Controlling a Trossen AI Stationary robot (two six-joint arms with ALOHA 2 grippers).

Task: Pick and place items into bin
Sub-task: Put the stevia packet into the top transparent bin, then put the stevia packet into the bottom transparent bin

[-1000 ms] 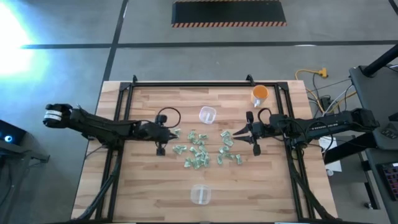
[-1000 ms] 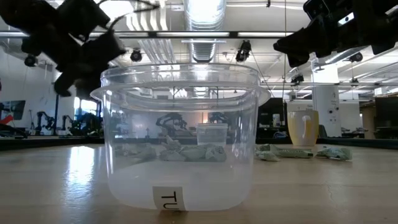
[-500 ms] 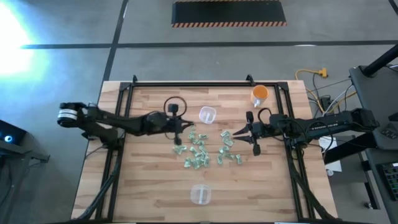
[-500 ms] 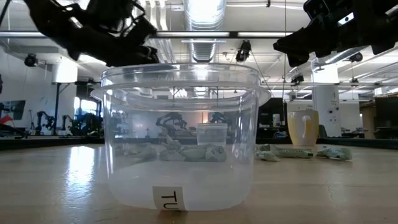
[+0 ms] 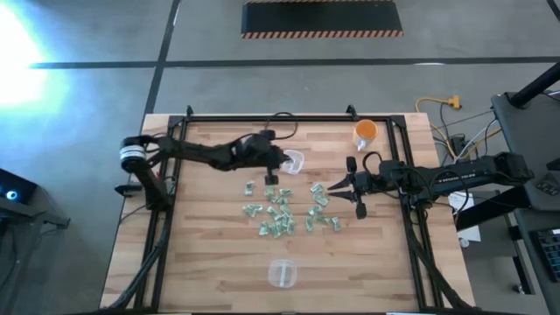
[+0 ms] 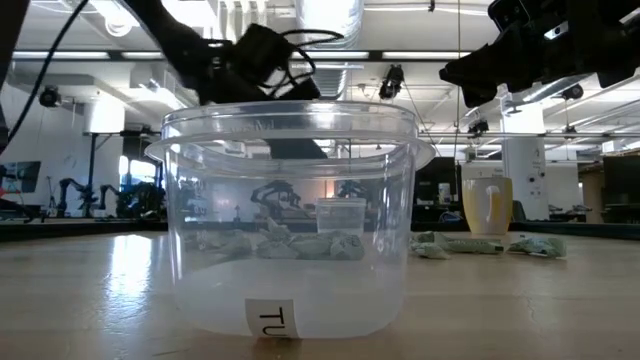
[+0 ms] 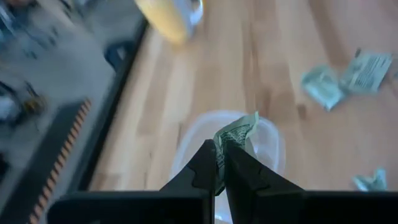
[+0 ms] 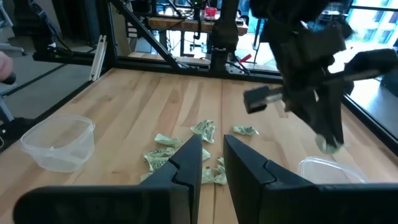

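Left gripper [image 7: 219, 163] is pinched shut on one wrapped item [image 7: 234, 135], held directly above the far bin [image 5: 291, 161], the small clear container at the far centre of the table [image 5: 210, 262]. Judged from this, the step in hand is the release of that piece into the bin.

Task progress, largest to smallest:
- Table: most of the work remains. The scattered items [image 5: 282, 213], roughly twenty pale green-and-white pieces, lie in a loose cluster at mid-table, between the two bins.
- Near bin [image 6: 290, 220]: a second clear container at the near centre edge. No piece is visible inside it; the pieces seen through its wall lie behind it.
- Far bin: whether it already holds any piece cannot be told.

Arm pose:
- Left arm reaches from the left edge across to the far centre, wrist pointed down over the bin.
- Right gripper [image 5: 346, 188] hovers over the right side of the cluster, fingers slightly apart, nothing seen between them.
- Orange cup [image 5: 366, 133] stands far right, apart from the work.
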